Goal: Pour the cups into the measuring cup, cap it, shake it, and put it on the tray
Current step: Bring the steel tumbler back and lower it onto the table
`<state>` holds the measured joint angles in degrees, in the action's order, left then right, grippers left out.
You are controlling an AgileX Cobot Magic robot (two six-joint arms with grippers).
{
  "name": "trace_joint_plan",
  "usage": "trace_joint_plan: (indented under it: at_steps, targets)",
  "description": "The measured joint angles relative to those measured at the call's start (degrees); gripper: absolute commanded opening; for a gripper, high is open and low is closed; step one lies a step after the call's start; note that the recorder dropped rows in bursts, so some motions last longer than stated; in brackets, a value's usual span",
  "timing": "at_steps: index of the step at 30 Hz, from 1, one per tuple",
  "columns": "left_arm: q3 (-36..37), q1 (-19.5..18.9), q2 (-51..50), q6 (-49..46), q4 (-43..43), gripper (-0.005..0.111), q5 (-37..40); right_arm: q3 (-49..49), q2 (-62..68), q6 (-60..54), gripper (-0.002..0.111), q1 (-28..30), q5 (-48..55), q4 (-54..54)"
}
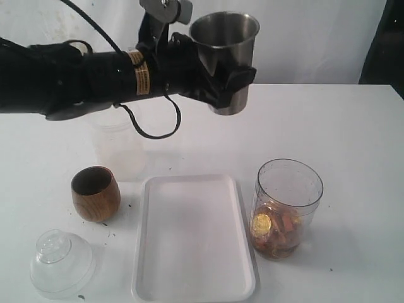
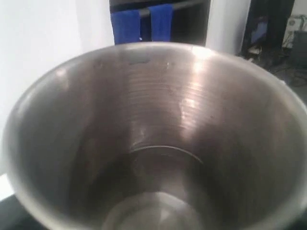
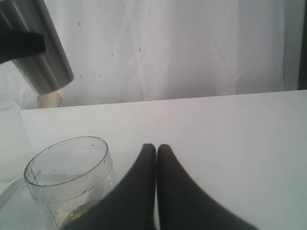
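Aloft, steel tumbler between left jaws, frosted tub blurred behind; right jaws together.

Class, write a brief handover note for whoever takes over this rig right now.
Left gripper: shut on the steel tumbler, upright in the air; its inside looks empty.
Right gripper: shut, empty, beside the measuring cup.
Measuring cup: uncapped on the table, right of the tray, with gold and brown pieces inside.
Wooden cup: upright, left of the tray; contents unclear.
Clear dome lid: front left.
To do: set tumbler down, check wooden cup, cap, shake, place on tray.
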<state>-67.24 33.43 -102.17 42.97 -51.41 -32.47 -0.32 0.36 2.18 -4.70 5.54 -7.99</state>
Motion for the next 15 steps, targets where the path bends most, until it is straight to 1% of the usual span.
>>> trace_joint_plan:
  at_steps: [3, 6, 15]
  targets:
    - [0.3, 0.0, -3.3, -3.2, 0.6, 0.000, -2.7, 0.0, 0.0, 0.0, 0.000, 0.0, 0.0, 0.0]
    - [0.5, 0.0, -6.7, -6.7, 5.0, 0.000, -4.7, 0.0, 0.0, 0.0, 0.000, 0.0, 0.0, 0.0]
    - [0.5, 0.1, -13.7, -18.9, 29.9, 0.000, -5.3, 0.0, 0.0, 0.0, 0.000, 0.0, 0.0, 0.0]
